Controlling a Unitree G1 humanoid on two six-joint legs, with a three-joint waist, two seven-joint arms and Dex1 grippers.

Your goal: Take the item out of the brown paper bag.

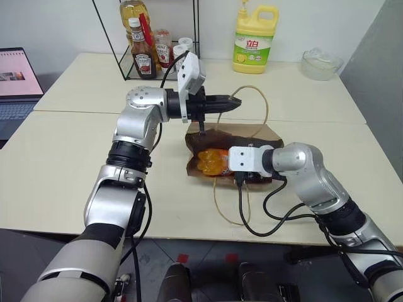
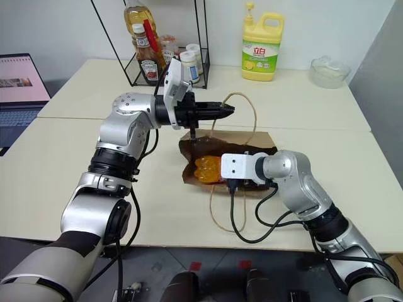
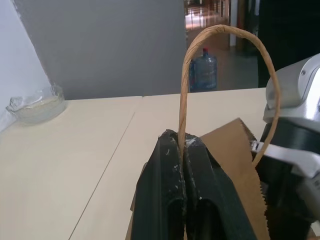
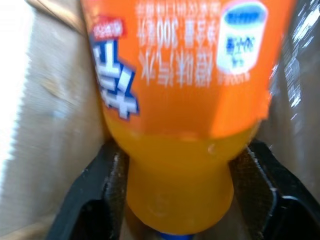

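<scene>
Orange soda bottle (image 4: 180, 125) lies inside the brown paper bag (image 1: 264, 133), clamped between the right gripper (image 4: 180, 185) fingers; left gripper (image 3: 182, 165), clenched, pinches the bag's handle (image 3: 186, 100) above; wrist view reveals the label

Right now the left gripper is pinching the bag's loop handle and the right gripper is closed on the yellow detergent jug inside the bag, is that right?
Not quite. The left gripper does pinch the brown paper bag's handle, but the right gripper is closed on the orange soda bottle, as the right wrist view shows. The yellow detergent jug stands at the far side of the table.
</scene>
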